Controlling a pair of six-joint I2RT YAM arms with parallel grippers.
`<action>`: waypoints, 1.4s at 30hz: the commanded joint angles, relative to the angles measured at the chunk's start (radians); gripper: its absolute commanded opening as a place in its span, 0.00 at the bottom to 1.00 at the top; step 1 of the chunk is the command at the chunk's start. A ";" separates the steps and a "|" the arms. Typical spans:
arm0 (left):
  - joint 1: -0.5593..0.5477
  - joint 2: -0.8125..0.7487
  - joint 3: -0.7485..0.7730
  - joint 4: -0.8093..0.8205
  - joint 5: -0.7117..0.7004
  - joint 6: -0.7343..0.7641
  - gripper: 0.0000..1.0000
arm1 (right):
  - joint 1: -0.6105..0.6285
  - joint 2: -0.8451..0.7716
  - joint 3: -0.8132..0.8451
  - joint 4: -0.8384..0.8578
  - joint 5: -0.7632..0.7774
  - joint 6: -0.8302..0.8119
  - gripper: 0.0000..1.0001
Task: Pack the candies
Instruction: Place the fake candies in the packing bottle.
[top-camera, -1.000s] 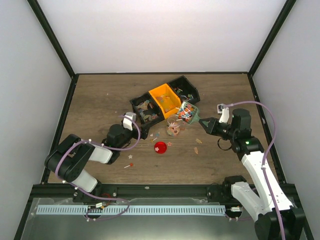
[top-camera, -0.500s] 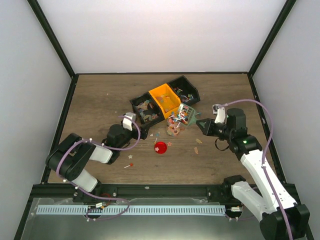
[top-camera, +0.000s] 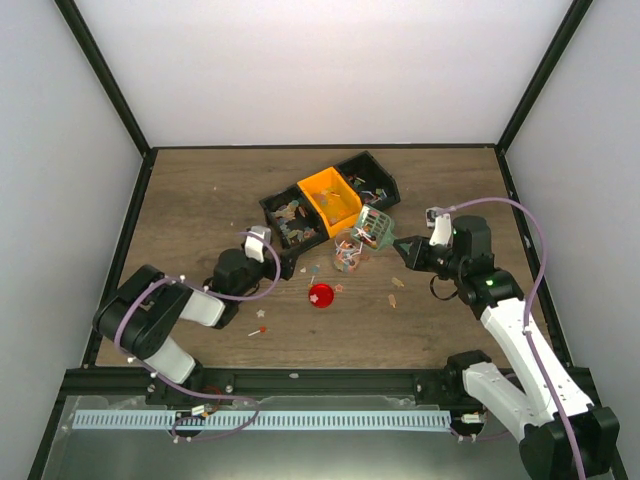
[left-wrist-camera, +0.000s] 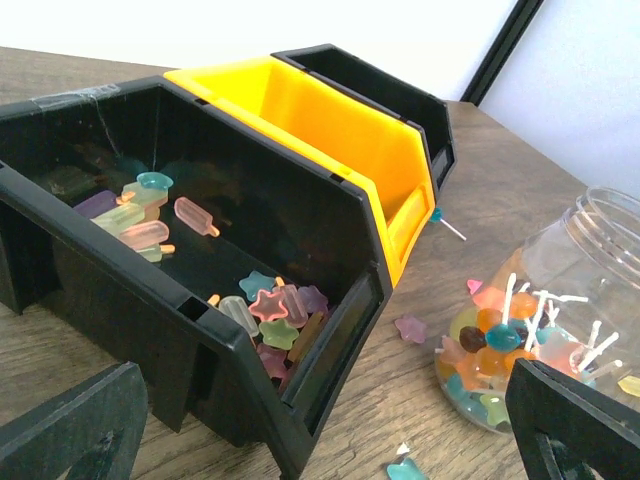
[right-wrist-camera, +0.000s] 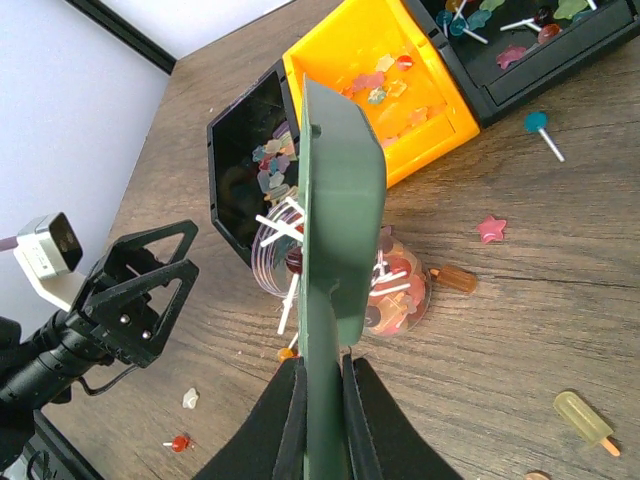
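A clear jar (top-camera: 347, 250) stands on the table, part filled with candies (left-wrist-camera: 490, 340), small coloured sweets and lollipops with white sticks. My right gripper (right-wrist-camera: 325, 400) is shut on the handle of a green slotted scoop (right-wrist-camera: 340, 180), which is tipped on edge over the jar's (right-wrist-camera: 400, 290) mouth. The left gripper (left-wrist-camera: 320, 425) is open and held above the table, facing the near corner of a black bin (left-wrist-camera: 200, 330), with the jar at its right finger. More candies (left-wrist-camera: 270, 305) lie in that bin.
An orange bin (top-camera: 328, 200) sits between two black bins (top-camera: 290, 215) (top-camera: 370, 180). A round red lid (top-camera: 321, 295) lies in front of the jar. Loose sweets (top-camera: 397, 282) are scattered around it, including a yellow ice-lolly shape (right-wrist-camera: 583, 415).
The right gripper has rolled the scoop over the jar and shifted slightly left. The sweets that filled the scoop have dropped toward the jar. The left arm has not moved.
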 joint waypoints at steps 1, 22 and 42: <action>0.007 0.020 -0.005 0.047 0.018 -0.010 1.00 | 0.009 -0.004 0.063 0.014 -0.002 -0.013 0.01; 0.012 0.041 -0.002 0.055 0.022 -0.014 1.00 | 0.014 0.014 0.105 -0.048 0.042 -0.067 0.01; 0.016 0.047 -0.012 0.076 0.027 -0.009 1.00 | 0.097 0.045 0.157 -0.085 0.164 -0.086 0.01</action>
